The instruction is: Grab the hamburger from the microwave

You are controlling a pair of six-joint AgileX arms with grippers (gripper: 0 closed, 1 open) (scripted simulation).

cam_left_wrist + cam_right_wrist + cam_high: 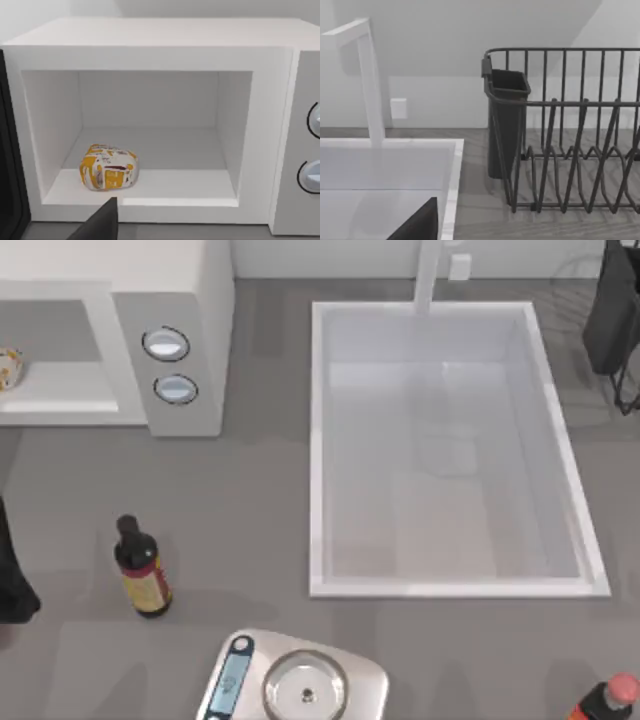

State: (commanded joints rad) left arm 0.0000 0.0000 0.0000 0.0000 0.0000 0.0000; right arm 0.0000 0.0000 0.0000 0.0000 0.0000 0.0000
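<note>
The hamburger point(109, 167), cream-white with orange-tan patches, lies on the floor of the open microwave point(150, 35), toward the cavity's front corner. In the top view the hamburger point(8, 368) sits at the picture's left edge inside the microwave point(180, 290), whose side panel carries two pale blue dials point(166, 344). A dark part of my left gripper point(100, 222) shows just in front of the cavity's sill, short of the hamburger and not touching it. My left arm point(12, 575) is at the table's left edge. A dark part of my right gripper point(417, 224) shows in front of the sink's right rim in its wrist view.
The dark microwave door point(9, 150) stands open beside the cavity. A dark bottle point(141, 570) stands in front of the microwave. A white sink point(450, 310) takes the middle, a scale point(300, 680) the front edge, a red-capped bottle point(605, 700) the front right, a dish rack point(570, 150) the back right.
</note>
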